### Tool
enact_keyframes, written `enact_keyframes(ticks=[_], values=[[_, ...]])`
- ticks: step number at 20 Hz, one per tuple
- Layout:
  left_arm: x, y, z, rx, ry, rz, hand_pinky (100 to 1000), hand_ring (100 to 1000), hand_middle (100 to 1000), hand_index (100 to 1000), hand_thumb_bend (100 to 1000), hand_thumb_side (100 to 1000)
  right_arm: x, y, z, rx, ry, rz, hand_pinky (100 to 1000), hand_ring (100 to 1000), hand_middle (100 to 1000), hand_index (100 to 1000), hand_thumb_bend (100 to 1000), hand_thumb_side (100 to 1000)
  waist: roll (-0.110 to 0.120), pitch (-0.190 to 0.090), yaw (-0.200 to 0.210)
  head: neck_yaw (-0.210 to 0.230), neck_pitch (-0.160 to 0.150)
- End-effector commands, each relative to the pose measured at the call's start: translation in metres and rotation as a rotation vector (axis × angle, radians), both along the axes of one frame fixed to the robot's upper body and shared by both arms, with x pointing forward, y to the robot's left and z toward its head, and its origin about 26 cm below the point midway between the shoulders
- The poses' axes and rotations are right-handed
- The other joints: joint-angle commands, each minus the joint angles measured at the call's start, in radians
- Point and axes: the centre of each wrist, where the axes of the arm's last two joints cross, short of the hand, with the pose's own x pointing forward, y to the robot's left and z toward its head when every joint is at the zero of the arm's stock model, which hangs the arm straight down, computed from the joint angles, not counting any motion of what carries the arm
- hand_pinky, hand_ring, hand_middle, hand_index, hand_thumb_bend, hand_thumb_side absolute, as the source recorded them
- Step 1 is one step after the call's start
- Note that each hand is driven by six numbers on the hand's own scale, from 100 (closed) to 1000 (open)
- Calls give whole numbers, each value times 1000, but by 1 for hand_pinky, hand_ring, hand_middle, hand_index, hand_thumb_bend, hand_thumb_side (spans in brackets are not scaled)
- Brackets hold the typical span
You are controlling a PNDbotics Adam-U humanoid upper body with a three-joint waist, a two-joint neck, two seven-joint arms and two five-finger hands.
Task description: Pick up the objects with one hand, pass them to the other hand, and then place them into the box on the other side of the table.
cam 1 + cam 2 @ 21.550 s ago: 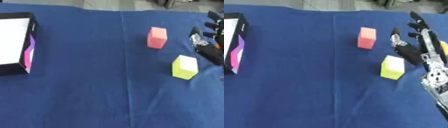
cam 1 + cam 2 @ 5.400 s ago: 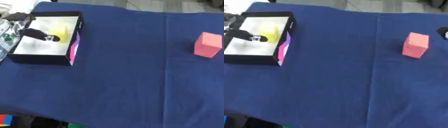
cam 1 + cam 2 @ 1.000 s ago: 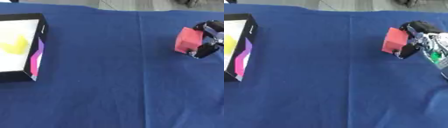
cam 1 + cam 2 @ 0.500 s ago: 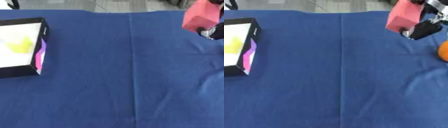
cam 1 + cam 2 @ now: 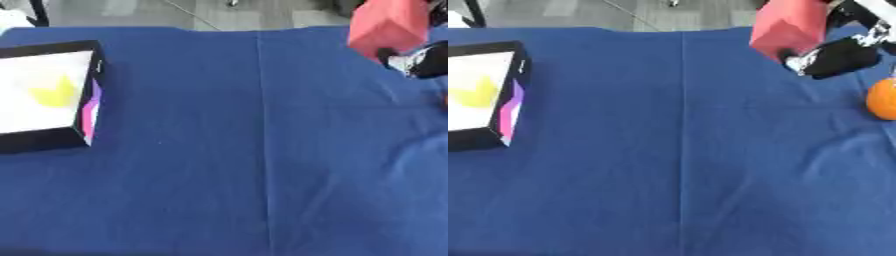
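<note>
right hand [image 5: 837,52] at the far right, fingers curled round a pink block [image 5: 787,26], holding it clear above the blue cloth [image 5: 684,165]. orange ball [image 5: 882,99] lies on the cloth at the right edge, near the hand. box [image 5: 44,95] sits at the far left, a yellow block [image 5: 54,94] inside on its white floor. left hand not in view.

Likely a lab: blue-clothed table [image 5: 219,175] on grey floor [image 5: 623,12] (black stand leg [image 5: 37,11] visible).
</note>
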Motion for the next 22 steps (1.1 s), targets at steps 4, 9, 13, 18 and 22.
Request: enact_keyframes(ticks=[4, 9, 13, 18, 22], values=[[-7, -11, 20, 220, 101, -114, 816, 788, 780, 873, 100, 675, -5, 46, -27, 80, -121, 24, 800, 575, 408, 559, 100, 100, -4, -43, -8, 35, 29], [-8, -28, 25, 452, 261, -213, 830, 810, 805, 902, 100, 668, -10, 73, -42, 138, -175, 45, 797, 573, 407, 558, 100, 100, -7, -58, -11, 38, 49], [-9, -45, 27, 604, 373, -251, 843, 827, 824, 922, 169, 671, -14, 89, -47, 188, -192, 44, 794, 572, 405, 557, 100, 100, -9, -66, -13, 32, 62], [-10, -70, 21, 716, 488, -283, 852, 838, 836, 933, 259, 676, -19, 106, -54, 235, -176, 53, 790, 568, 404, 556, 100, 100, -3, -67, -2, 16, 66], [-10, -89, 12, 774, 538, -289, 865, 853, 856, 952, 328, 651, -24, 115, -60, 244, -174, 70, 788, 565, 402, 554, 100, 100, 1, -63, 6, 9, 60]])
